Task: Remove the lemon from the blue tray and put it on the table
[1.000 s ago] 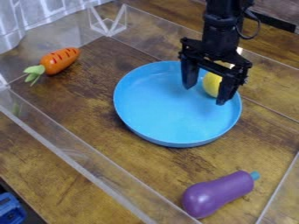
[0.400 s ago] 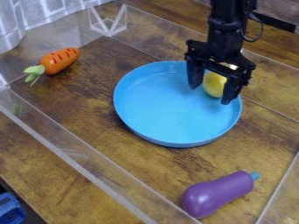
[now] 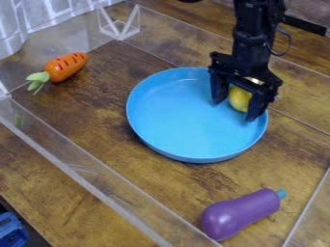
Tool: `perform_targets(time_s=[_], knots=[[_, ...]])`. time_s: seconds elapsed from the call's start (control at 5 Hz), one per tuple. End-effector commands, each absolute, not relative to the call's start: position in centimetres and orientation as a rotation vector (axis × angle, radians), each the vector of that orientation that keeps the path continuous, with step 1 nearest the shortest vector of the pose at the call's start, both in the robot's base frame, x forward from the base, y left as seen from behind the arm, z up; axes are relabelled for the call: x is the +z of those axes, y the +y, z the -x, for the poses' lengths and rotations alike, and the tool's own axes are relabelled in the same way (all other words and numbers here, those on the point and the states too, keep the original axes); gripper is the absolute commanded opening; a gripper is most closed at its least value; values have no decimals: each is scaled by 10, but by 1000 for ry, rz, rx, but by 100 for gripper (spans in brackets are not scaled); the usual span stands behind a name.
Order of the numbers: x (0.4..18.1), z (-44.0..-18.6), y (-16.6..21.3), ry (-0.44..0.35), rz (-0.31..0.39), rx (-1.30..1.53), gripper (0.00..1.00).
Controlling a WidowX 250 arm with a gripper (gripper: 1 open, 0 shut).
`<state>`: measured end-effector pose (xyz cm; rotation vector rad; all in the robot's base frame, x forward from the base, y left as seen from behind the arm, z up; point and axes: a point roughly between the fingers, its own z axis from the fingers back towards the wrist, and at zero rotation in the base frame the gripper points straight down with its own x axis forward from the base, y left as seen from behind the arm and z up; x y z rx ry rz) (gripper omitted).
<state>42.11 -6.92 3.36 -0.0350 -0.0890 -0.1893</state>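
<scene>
The yellow lemon (image 3: 240,97) lies inside the blue tray (image 3: 180,121), near its right rim. My black gripper (image 3: 244,97) hangs straight down over it, open, with one finger on each side of the lemon; part of the fruit is hidden behind the fingers. Whether the fingers touch the lemon cannot be told. The tray rests on the dark wooden table (image 3: 77,125).
An orange carrot (image 3: 60,68) with a green top lies at the left. A purple eggplant (image 3: 241,212) lies at the front right. Clear acrylic walls (image 3: 77,154) bound the table along the front left and back.
The gripper has shifted a little to the right and lower, coming down around the lemon. Its jaws stay open. The lemon and tray have moved very slightly to the right.
</scene>
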Motion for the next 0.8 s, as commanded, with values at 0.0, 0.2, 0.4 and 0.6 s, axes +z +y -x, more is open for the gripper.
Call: perform_targets(time_s=[0.0,0.2,0.4,0.6], knots=[[55,-432,-69,-174,45,-207,0],[61,-430,-73,-170,45,-238,0],[65,-430,-77,-169,42,-272,0],[72,-429,-81,-175,35,-328,0]])
